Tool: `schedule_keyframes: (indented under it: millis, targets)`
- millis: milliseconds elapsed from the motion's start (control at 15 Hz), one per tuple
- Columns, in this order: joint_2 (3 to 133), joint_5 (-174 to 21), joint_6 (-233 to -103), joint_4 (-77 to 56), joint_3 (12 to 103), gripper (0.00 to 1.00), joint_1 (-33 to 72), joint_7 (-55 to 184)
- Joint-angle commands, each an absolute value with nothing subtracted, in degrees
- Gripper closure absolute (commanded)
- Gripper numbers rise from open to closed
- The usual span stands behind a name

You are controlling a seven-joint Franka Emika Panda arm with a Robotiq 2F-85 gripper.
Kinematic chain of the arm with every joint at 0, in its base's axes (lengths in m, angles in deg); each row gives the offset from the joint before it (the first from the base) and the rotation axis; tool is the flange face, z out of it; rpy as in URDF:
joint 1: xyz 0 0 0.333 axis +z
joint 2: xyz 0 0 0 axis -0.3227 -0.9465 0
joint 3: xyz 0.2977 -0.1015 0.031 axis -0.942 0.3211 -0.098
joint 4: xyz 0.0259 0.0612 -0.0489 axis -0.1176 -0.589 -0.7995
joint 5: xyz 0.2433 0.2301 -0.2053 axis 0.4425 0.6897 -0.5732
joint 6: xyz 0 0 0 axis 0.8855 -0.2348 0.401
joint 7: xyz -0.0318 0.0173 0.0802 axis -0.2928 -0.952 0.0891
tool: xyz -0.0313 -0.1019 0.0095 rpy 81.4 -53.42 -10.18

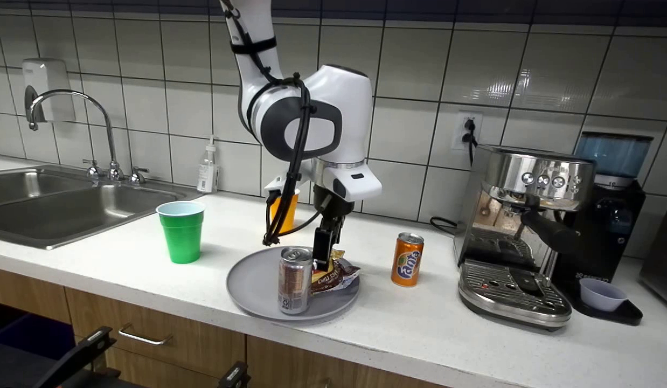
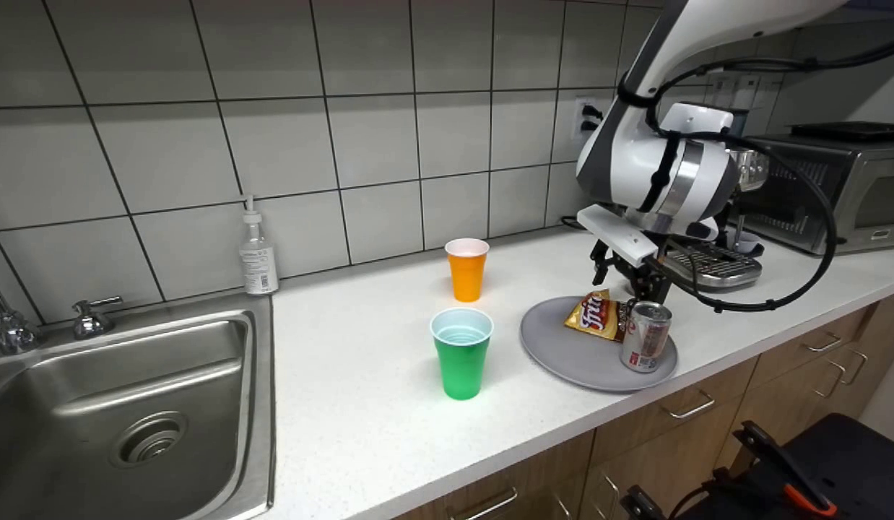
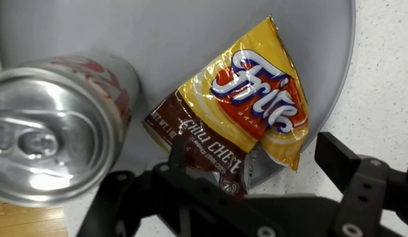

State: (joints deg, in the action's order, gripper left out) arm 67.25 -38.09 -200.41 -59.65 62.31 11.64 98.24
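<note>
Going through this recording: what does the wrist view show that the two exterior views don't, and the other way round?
Only the wrist view: light wood planks in the lower left corner, and the chip bag close enough to read its net weight.

Only the exterior views: the green cup, orange cup, pump bottle, sink and coffee machine, all in both; in an exterior view, the Fanta can.

Shared: that bag, the silver can, gray plate and gripper, open in the wrist view.

The chip bag (image 3: pixel 233 98) is yellow, red and brown, the plate (image 3: pixel 177 33) grey.
</note>
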Motion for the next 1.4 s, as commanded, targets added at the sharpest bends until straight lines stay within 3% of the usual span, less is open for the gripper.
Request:
schedule_keyframes:
  millis: [0, 1067, 1133, 1333]
  targets:
    - [66.7, -36.3, -201.6, -59.3, 61.8, 0.00, 11.8, 99.5]
    - [64.8, -35.3, -201.2, -58.0, 61.8, 0.00, 11.7, 99.6]
    - [64.7, -35.1, -201.2, -57.9, 61.7, 0.20, 11.6, 99.5]
    - [64.4, -35.3, -201.3, -57.6, 61.8, 0.42, 11.7, 99.7]
